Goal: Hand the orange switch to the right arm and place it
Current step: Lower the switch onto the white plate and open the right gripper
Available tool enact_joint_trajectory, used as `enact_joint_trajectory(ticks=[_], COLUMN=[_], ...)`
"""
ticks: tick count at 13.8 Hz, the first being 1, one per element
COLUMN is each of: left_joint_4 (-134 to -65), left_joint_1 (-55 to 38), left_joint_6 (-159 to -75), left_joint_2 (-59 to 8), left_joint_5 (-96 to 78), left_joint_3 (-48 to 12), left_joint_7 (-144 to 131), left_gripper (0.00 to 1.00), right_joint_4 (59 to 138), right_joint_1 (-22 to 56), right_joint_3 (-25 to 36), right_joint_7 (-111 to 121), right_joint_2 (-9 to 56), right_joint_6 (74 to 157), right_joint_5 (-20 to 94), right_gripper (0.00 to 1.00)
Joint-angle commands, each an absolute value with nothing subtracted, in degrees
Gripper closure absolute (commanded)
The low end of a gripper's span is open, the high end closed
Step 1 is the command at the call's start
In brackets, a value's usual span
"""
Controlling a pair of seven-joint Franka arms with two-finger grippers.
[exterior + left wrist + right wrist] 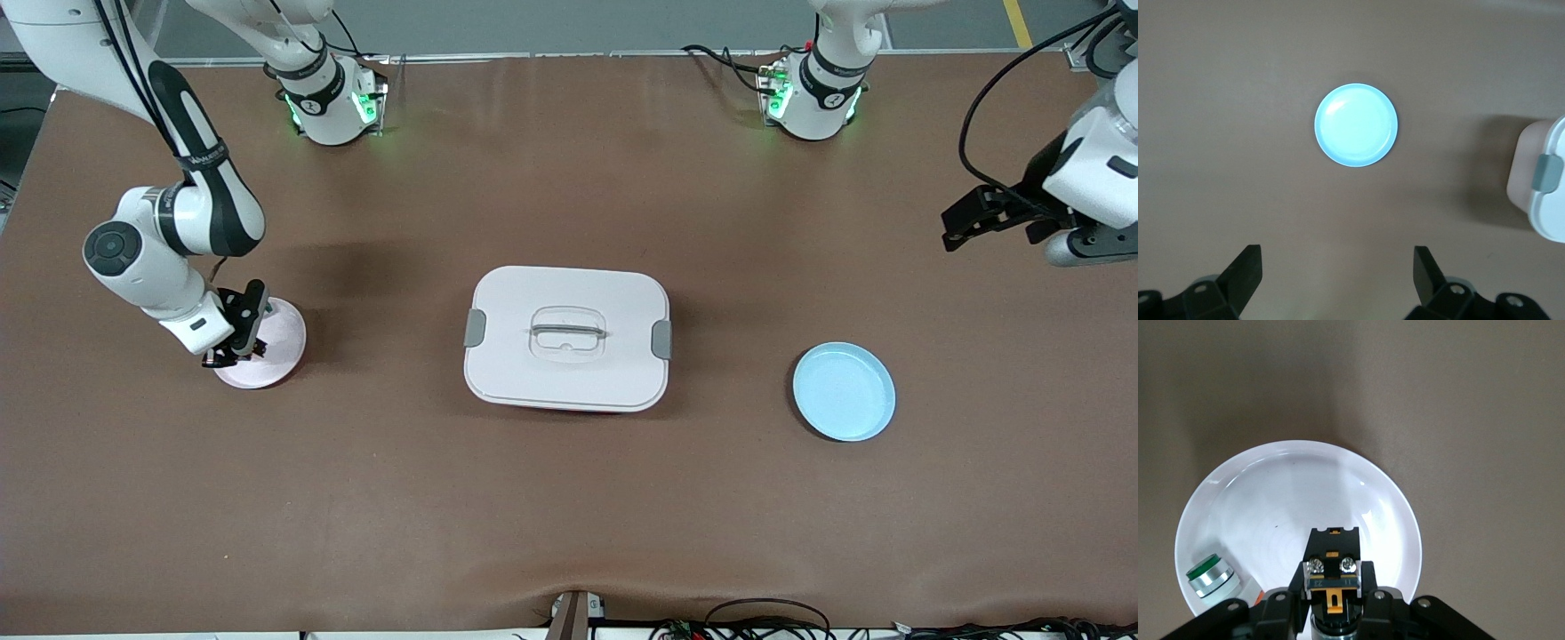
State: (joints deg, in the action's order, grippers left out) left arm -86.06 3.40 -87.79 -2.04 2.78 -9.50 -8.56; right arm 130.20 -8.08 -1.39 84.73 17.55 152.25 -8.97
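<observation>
Brown table [569,498]: right hand [233,354] grips orange switch [1332,577] over pink plate [283,333].

table [569,516]: brown mat, evenly lit | floor [533,22]: grey, yellow line [1018,22] | cables [765,618]: along near edge

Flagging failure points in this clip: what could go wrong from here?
The right gripper, shut on the small black block with an orange band above the white round plate, could drop it onto the green-capped silver piece already there. A tilted release might send it rolling off the shallow rim.
</observation>
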Motion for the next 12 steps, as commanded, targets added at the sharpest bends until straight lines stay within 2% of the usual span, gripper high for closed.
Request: enact_joint_trajectory(ticks=[1, 12], left_joint_4=[-88.24, -88.07], left_joint_1=[2.81, 1.58], left_joint_6=[-88.68, -88.33], left_joint_2=[0.26, 1.93], left_joint_5=[1.67, 1.14], left_joint_3=[-6.86, -5.71], left_joint_7=[-4.66, -5.45], left_gripper=[0.00, 0.00], right_joint_4=[132.09, 133.42], right_joint_1=[-9.40, -9.32], right_joint_3=[-2.20, -2.11], right_joint_7=[85.25, 85.25], right_joint_2=[18.80, 20.04], right_joint_6=[156.26, 158.47], right_joint_5=[-10.11, -10.11], right_gripper=[1.00, 1.00])
